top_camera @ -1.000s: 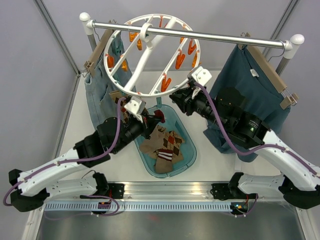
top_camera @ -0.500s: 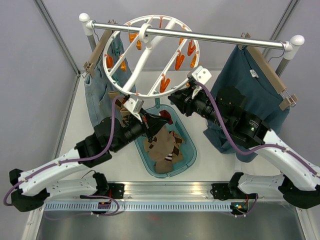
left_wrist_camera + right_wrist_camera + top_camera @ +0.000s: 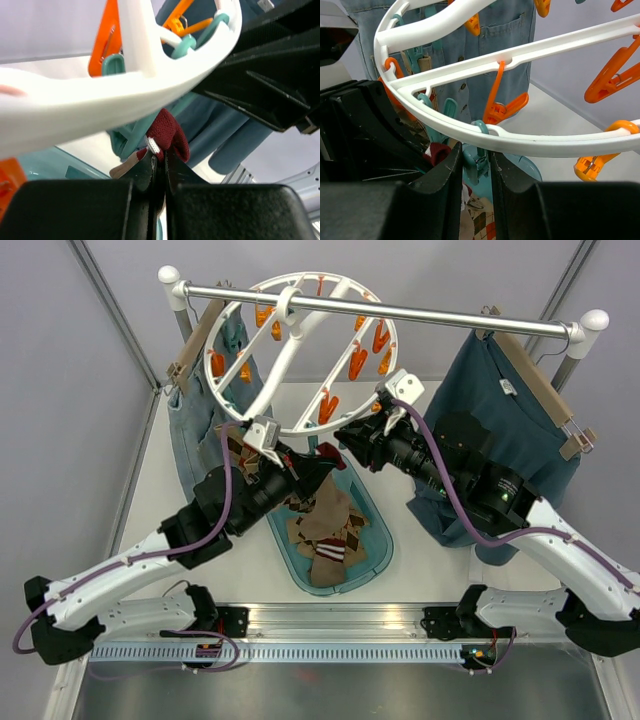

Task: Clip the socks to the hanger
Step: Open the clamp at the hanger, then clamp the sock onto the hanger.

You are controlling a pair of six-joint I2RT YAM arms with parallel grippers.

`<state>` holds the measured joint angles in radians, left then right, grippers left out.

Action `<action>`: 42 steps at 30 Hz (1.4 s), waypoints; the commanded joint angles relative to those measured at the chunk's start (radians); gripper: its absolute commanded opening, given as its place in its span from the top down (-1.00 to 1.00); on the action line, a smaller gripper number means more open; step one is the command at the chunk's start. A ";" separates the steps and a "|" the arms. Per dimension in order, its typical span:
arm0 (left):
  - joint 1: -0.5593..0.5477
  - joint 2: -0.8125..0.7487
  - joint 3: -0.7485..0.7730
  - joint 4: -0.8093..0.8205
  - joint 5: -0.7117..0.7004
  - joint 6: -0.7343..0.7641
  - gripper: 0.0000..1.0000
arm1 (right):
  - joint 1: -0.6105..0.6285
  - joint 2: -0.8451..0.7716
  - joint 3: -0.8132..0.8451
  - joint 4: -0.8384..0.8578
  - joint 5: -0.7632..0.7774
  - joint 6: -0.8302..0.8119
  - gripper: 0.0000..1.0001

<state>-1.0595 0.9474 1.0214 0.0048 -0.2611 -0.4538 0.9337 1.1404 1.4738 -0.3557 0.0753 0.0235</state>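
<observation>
The white ring hanger [image 3: 300, 350] hangs from the rail, with orange and teal clothespins under it. My left gripper [image 3: 322, 460] is shut on the dark red end of one sock [image 3: 332, 508], which dangles down toward the basin. In the left wrist view the red end [image 3: 167, 132] pokes out above the left gripper [image 3: 160, 155], just under the ring's rim [image 3: 125, 95]. My right gripper [image 3: 476, 150] is shut on a teal clothespin [image 3: 479, 161] hanging from the lower rim [image 3: 530, 145]. More argyle socks [image 3: 330, 555] lie in the basin.
A teal basin [image 3: 385, 540] sits on the table below the ring. Blue-grey jeans [image 3: 195, 425] hang on a wooden hanger at the left of the rail [image 3: 430, 314]. Dark teal trousers hang at the right, behind my right arm.
My left gripper has lifted the sock out of the basin and moved up and right, close under the ring's rim. The right gripper has stayed on the clothespin.
</observation>
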 commanded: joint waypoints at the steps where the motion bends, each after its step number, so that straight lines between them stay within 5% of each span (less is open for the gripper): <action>1: 0.018 0.011 0.006 0.087 0.010 -0.046 0.95 | -0.003 0.004 0.040 0.044 -0.020 0.018 0.99; 42: 0.061 0.059 -0.014 0.187 0.112 -0.071 0.95 | -0.001 0.012 0.045 0.057 -0.008 0.023 0.99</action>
<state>-1.0046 1.0077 1.0142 0.1131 -0.1722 -0.4995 0.9337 1.1477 1.4857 -0.3447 0.0757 0.0319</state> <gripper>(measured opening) 0.047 0.300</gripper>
